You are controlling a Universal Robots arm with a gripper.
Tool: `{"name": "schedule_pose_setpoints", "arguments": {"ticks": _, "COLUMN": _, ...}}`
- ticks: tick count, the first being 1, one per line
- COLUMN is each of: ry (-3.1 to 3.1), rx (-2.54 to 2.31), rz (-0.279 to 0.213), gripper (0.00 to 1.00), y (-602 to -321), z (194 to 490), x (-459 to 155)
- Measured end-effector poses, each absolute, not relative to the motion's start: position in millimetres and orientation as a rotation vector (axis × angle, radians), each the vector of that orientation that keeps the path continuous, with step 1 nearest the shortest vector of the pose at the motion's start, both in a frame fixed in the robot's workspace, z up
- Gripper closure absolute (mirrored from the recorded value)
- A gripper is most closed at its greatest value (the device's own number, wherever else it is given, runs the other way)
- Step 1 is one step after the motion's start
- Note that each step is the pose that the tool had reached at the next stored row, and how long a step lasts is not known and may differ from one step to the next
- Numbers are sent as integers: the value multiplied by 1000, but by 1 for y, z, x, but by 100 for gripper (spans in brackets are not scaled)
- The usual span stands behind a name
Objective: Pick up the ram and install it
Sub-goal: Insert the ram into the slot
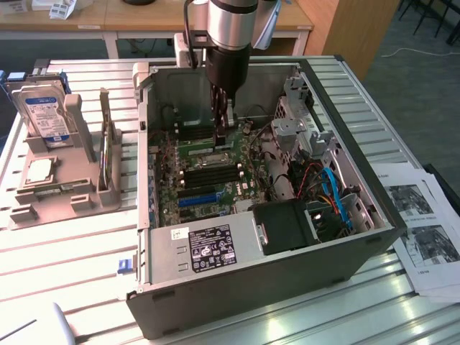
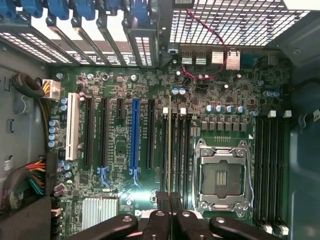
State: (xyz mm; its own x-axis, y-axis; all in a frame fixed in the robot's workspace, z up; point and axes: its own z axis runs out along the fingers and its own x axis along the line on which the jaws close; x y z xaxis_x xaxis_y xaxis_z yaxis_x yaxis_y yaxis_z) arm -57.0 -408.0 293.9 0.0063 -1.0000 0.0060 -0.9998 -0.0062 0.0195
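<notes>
My gripper (image 1: 221, 138) reaches straight down into the open computer case (image 1: 374, 215), over the motherboard's memory slots. Its fingers are shut on the ram (image 1: 203, 152), a thin green stick lying level just under the fingertips. In the wrist view the ram (image 2: 169, 145) shows edge-on as a narrow pale line running away from the gripper (image 2: 170, 201). It lines up with the black memory slots (image 2: 177, 150) beside the CPU socket (image 2: 220, 175). I cannot tell whether its lower edge is touching a slot.
A hard drive (image 1: 47, 115) stands in a grey holder (image 1: 65, 194) on the exterior view's left. Printed papers (image 1: 424, 237) lie on the exterior view's right. Inside the case are a blue expansion slot (image 2: 134, 135), coloured cables (image 1: 334, 194) and a labelled power supply (image 1: 212, 244).
</notes>
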Motion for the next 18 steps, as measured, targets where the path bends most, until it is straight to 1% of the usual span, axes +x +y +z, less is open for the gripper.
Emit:
{"name": "schedule_pose_setpoints", "arguments": {"ticks": 4, "ry": -2207, "rx": 2211, "rz": -15, "gripper": 89, "y": -408, "z": 289, "x": -57}}
{"name": "schedule_pose_setpoints", "arguments": {"ticks": 18, "ry": -2207, "rx": 2211, "rz": -15, "gripper": 89, "y": -409, "z": 288, "x": -48}}
